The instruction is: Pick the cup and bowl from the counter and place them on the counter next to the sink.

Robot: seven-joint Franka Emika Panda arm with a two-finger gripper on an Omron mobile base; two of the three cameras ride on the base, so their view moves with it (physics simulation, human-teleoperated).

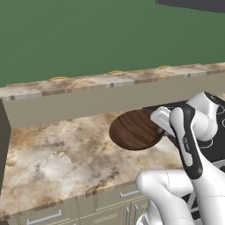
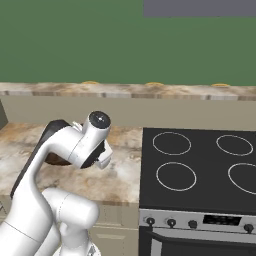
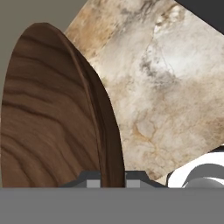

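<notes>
Wide round dark brown wood-grain bowl (image 1: 134,129) held up off beige marbled stone counter (image 1: 52,154), nothing visible inside.
Gripper (image 3: 111,179) clamps bowl's rim w/ narrow jaws; smooth, shallow, tilted.

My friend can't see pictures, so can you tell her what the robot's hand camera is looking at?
The gripper is pinching the rim of the big brown wooden bowl, one dark finger tip on each side of its edge. Behind the bowl lies the marbled beige-and-brown counter, and a dark corner of the stovetop peeks in at the top.
</notes>
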